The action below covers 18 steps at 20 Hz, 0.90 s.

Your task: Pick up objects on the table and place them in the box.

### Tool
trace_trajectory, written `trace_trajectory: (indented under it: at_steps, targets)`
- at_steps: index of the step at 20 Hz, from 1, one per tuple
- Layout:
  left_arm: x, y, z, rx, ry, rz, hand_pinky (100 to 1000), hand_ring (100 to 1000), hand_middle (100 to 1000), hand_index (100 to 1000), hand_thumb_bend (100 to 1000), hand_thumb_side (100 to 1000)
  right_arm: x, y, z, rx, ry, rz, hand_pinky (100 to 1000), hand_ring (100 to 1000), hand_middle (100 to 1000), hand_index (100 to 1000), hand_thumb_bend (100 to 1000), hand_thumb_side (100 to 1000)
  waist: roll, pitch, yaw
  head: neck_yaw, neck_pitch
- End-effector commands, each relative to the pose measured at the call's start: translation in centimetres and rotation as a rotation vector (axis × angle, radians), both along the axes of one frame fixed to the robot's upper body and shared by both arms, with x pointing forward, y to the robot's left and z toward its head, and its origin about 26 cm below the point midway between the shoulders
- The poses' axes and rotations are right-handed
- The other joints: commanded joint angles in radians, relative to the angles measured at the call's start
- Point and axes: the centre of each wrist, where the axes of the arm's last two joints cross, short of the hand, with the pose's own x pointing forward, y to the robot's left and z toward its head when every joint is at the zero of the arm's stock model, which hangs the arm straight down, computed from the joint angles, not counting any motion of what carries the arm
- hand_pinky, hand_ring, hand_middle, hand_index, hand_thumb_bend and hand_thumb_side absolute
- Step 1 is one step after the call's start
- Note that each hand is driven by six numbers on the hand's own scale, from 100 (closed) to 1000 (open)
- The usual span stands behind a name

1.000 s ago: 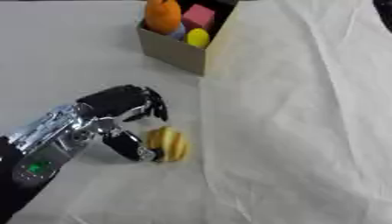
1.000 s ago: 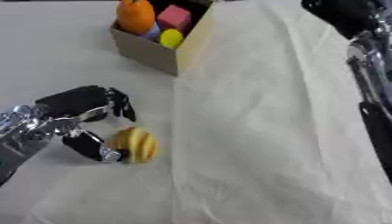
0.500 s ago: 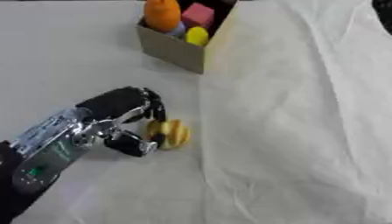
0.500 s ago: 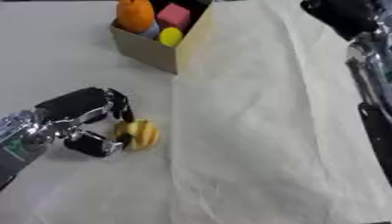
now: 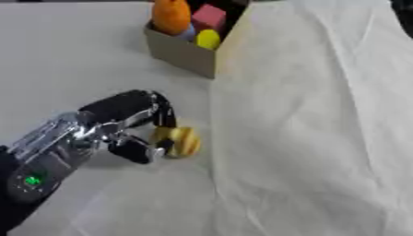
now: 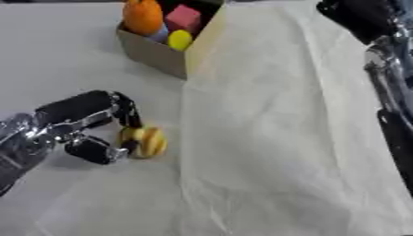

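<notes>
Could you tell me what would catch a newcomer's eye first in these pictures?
Probably the left hand at lower left, its fingers and thumb curled round a small yellow striped object on the table. Next, the cardboard box at the top, which holds an orange thing, a pink block and a yellow ball. A pale cloth covers the right side.

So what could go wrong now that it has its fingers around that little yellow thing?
1. The left hand curls round only one side of the yellow object, which looks rounded, so it might roll or slip out during the lift.
2. The box already holds an orange piece, a pink block and a yellow ball, so a new item could land on top and tumble out.
</notes>
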Motion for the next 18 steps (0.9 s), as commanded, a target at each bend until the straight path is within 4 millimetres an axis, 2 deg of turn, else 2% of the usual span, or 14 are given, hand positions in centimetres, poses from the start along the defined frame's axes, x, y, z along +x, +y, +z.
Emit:
trace_trajectory:
  at_steps: [1, 5, 8, 11, 14, 18]
  targets:
    - [-0.2, 0.5, 3.6, 0.008, -0.092, -0.005, 696, 607, 554, 604, 194, 100, -0.5, -0.3, 0.7, -0.003, -0.028, -0.009, 932, 700, 651, 796, 100, 568, 0.003, -0.027, 0.002, -0.006, 0.0]
    - [-0.3, 0.2, 7.7, 0.042, -0.219, -0.028, 705, 621, 579, 610, 224, 100, -0.5, -0.5, 0.7, -0.009, -0.029, -0.015, 932, 701, 652, 797, 100, 567, 0.008, -0.033, 0.002, -0.009, 0.005]
    - [0.5, 0.2, 10.8, 0.028, -0.323, -0.012, 707, 619, 579, 609, 219, 100, -0.5, -0.5, 0.8, -0.014, -0.033, -0.016, 932, 701, 652, 797, 100, 567, 0.013, -0.033, -0.004, -0.008, 0.004]
    - [2.4, 0.3, 13.1, -0.067, -0.355, 0.022, 701, 608, 568, 600, 171, 100, -0.5, -0.4, 0.9, -0.019, -0.036, -0.012, 932, 701, 651, 796, 100, 566, 0.015, -0.029, -0.015, 0.004, -0.002]
    - [4.6, 0.1, 14.8, -0.133, -0.388, 0.028, 708, 611, 571, 603, 174, 100, -0.5, -0.3, 1.1, -0.025, -0.042, -0.006, 931, 701, 651, 796, 100, 587, 0.017, -0.024, -0.029, 0.021, -0.01]
    - [8.5, 0.1, 15.2, -0.143, -0.377, 0.086, 709, 615, 577, 611, 177, 100, -0.5, -0.1, 1.4, -0.028, -0.053, 0.001, 931, 701, 651, 797, 100, 566, 0.019, -0.016, -0.049, 0.046, -0.021]
